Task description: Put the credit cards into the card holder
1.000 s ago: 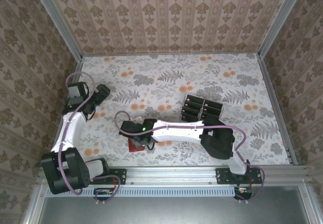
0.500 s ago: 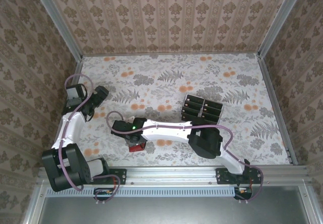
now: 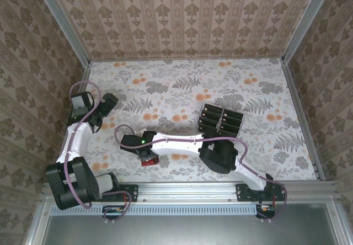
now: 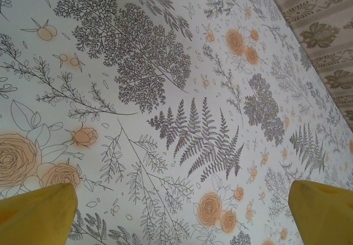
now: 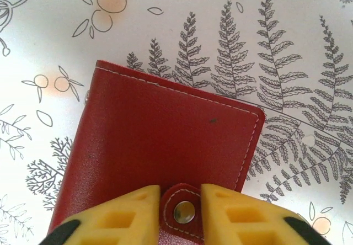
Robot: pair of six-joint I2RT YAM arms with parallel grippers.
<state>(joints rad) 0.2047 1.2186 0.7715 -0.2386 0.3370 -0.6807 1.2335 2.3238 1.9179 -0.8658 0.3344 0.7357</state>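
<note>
Directly beneath the right gripper [image 5: 181, 212], the red card holder [image 5: 165, 129] is lying flat and folded on the counter [image 5: 309, 46]. Its snap tab [image 5: 185, 201] is sitting between the yellow fingers [image 5: 121, 217], which are pinching it from both sides, so the grasp is running across the tab's width. Off to that gripper's right and farther out, well apart, the black credit cards [image 3: 220, 121] are sitting in rows with nothing lying between, while the left gripper [image 4: 182, 217] is hanging wide open over the floral counter, farther from the holder.
</note>
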